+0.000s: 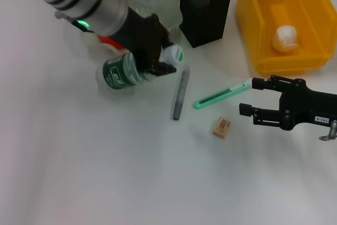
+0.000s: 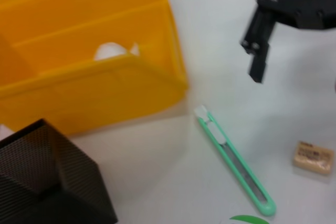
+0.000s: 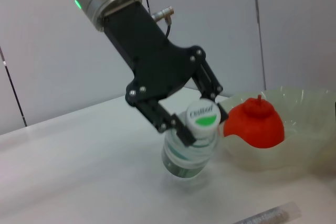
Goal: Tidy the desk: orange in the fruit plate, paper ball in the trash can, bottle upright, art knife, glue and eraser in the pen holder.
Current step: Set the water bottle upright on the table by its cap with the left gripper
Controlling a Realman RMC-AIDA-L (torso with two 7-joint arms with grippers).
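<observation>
The glue [image 1: 180, 94], art knife [image 1: 222, 95] and eraser [image 1: 221, 127] lie loose on the desk [image 1: 79, 172] before the pen holder [image 1: 205, 10], and a paper ball [image 1: 285, 38] sits in the trash can [image 1: 287, 56]. The left gripper [image 1: 160, 59], reaching in at a slant, is clamped on the tilted bottle [image 1: 122, 71] near its cap, beside the fruit plate [image 3: 310, 145] holding the orange [image 3: 256, 123]. The right gripper [image 1: 251, 97] hovers with fingers apart just right of the knife.
</observation>
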